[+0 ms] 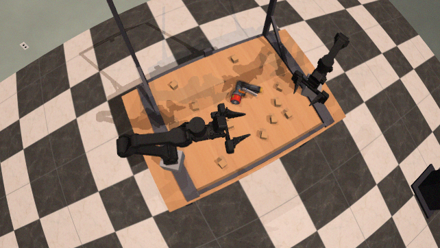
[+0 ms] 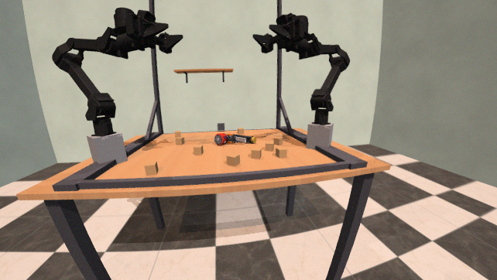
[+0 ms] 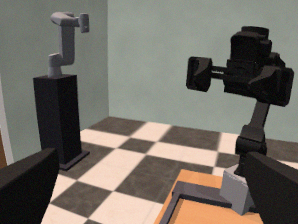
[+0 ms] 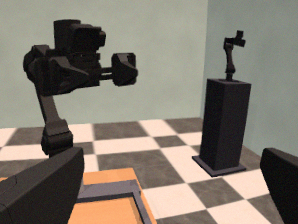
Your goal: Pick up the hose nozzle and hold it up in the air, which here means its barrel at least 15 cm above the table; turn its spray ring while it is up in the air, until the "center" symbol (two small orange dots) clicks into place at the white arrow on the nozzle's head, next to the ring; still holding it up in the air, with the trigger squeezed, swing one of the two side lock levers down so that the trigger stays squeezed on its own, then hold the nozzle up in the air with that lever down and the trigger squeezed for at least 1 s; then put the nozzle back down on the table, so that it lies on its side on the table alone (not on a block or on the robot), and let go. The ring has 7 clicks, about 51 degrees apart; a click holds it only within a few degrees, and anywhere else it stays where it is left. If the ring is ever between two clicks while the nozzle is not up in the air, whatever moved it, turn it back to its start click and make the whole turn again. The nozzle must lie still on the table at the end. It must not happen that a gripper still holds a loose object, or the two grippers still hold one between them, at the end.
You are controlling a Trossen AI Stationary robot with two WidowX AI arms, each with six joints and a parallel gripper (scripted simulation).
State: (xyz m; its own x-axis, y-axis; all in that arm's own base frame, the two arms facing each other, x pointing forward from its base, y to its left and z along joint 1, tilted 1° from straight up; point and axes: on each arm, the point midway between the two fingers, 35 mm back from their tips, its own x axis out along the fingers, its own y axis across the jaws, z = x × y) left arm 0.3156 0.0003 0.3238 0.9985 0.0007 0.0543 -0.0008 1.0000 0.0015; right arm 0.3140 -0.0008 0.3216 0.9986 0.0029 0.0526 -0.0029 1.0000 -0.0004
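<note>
Carrying everything is the worktop (image 1: pixel 168 202) (image 2: pixel 186 170), with the right arm (image 1: pixel 154 138) (image 2: pixel 81 79) (image 3: pixel 257 117) and the left arm (image 1: pixel 327 63) (image 2: pixel 334 73) (image 4: pixel 47 107) raised above it. The right gripper (image 1: pixel 247 125) (image 2: pixel 174 32) (image 3: pixel 220 82) (image 4: pixel 175 158) stands wide and holds nothing; the left gripper (image 1: pixel 303 98) (image 2: pixel 262 32) (image 3: pixel 153 161) (image 4: pixel 114 75) is equally wide, also without any object.

Next in size is the hose nozzle (image 1: pixel 249 85) (image 2: pixel 234 139). It lies on its side on the worktop, toward the back, apart from both grippers and from the small wooden blocks (image 1: pixel 222 162) (image 2: pixel 151 169) scattered around.

About progress, I judge that every step is finished — the nozzle is laid back down and released, so no work seems to be left. Behind me should be the pickup, turning the ring to "center", squeezing the trigger, lowering one lock lever, the holding, and the laying down with release.

Smallest are the details: the ring's symbols and the white arrow are too small to read, and the lever position I cannot tell.
</note>
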